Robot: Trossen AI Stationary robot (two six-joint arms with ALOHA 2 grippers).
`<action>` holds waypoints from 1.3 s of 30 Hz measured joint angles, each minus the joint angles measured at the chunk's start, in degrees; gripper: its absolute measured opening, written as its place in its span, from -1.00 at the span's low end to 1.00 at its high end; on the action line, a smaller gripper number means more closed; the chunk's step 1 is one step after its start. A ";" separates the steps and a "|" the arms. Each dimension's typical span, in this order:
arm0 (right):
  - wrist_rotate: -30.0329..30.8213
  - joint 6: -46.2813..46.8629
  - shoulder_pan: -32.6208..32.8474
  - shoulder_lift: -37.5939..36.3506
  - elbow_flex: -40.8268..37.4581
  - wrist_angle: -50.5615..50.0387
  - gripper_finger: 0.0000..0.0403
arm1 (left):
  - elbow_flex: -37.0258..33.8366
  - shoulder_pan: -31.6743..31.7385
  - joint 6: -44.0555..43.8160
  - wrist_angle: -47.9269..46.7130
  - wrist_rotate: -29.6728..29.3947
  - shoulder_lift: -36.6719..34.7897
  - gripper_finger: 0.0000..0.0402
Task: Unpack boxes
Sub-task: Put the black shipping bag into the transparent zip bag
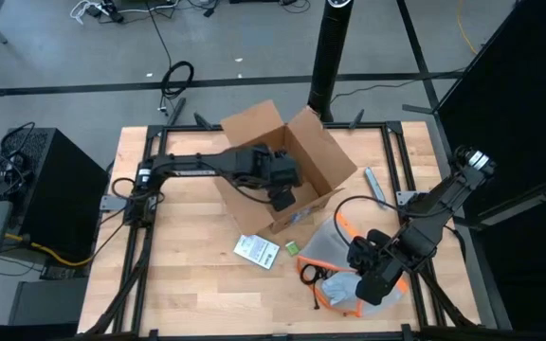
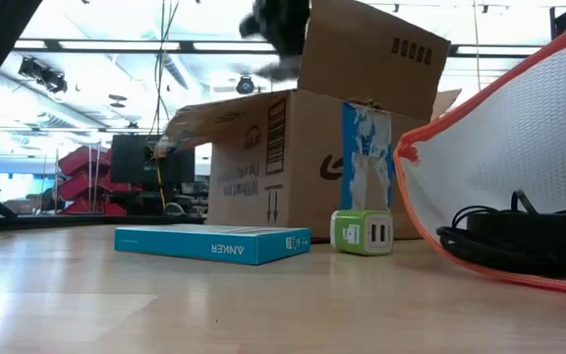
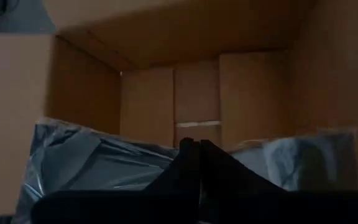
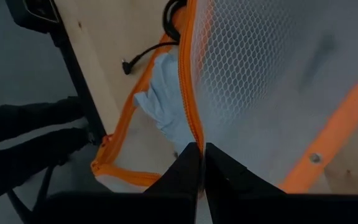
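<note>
Toward the far middle of the worktop (image 1: pixel 188 294) stands the box (image 1: pixel 301 175), flaps up, open top facing the camera above. Left end effector (image 3: pixel 193 146) is near the top of it; in the left wrist view its fingers are pressed together, tips at a clear-wrapped packet (image 3: pixel 98 165) raised off the box floor. The tips appear to pinch the wrap.

Already out, near the front of the box: a flat white-and-teal Anker carton (image 1: pixel 256 250) and a small green charger (image 1: pixel 292 248) just beside it.

Right end effector (image 4: pixel 196 149) sits over the mesh pouch (image 1: pixel 349 270) with orange edging near the right front corner of the worktop. Its fingers are closed at the pouch's orange zipper edge (image 4: pixel 188 74), apparently gripping it; a black cable (image 2: pixel 519 236) and something pale blue lie in the pouch.

Step in hand, as judged: emptying the box, with the left arm lifting the wrapped packet out.

Next move calls for: keeping the pinch on the slippery wrap, then a straight lift clear of the box walls and flaps so the box does not drag or tip, and a set-down in the mesh pouch.
</note>
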 joint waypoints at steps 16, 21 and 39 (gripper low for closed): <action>3.50 -6.04 -2.04 -3.15 0.00 -0.35 -1.00 | 5.86 -16.42 -17.53 -7.06 -1.13 -3.89 -1.00; 4.55 -6.55 -4.22 -3.15 0.00 0.32 -1.00 | 5.86 -20.74 -21.34 -0.81 -2.87 -1.11 -1.00; 9.26 -2.45 -7.87 -1.78 0.00 7.97 -1.00 | 5.85 -28.71 -29.86 18.57 -6.68 14.03 -1.00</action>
